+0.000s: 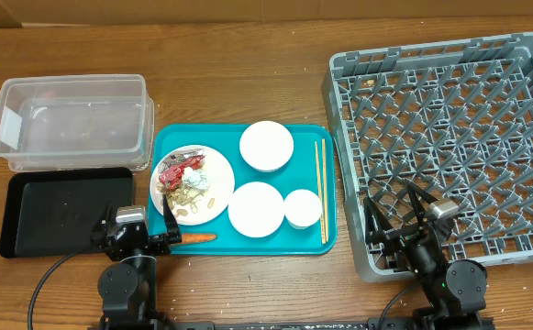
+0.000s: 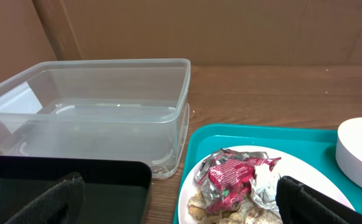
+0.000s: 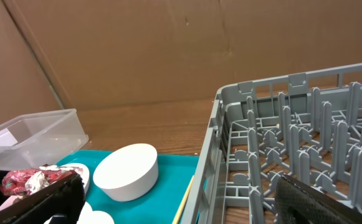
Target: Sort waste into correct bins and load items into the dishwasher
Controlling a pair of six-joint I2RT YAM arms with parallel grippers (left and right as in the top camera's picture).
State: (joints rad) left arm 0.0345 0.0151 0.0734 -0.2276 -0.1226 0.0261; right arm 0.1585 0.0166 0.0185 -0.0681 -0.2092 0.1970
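On the teal tray (image 1: 248, 137) a white plate (image 1: 213, 174) carries red and silver wrappers (image 1: 182, 170) (image 2: 237, 177) and beige scraps (image 1: 191, 194). An orange carrot (image 1: 195, 237) lies at the tray's front edge. Two bowls (image 1: 266, 145) (image 1: 256, 208), a cup (image 1: 303, 208) and chopsticks (image 1: 321, 188) are also on the tray. The clear tub (image 1: 73, 124) (image 2: 106, 106) and black tray (image 1: 64, 213) (image 2: 62, 186) lie left, and the grey rack (image 1: 449, 137) (image 3: 293, 143) right. My left gripper (image 1: 136, 222) (image 2: 181, 205) stands open and holds nothing between black tray and plate. My right gripper (image 1: 399, 215) (image 3: 181, 208) is open over the rack's near left corner.
A brown cardboard wall stands behind the wooden table. In the right wrist view the far bowl (image 3: 126, 171) sits beside the rack's left wall, with a chopstick (image 3: 184, 199) along it. The tub (image 3: 25, 137) shows at far left there.
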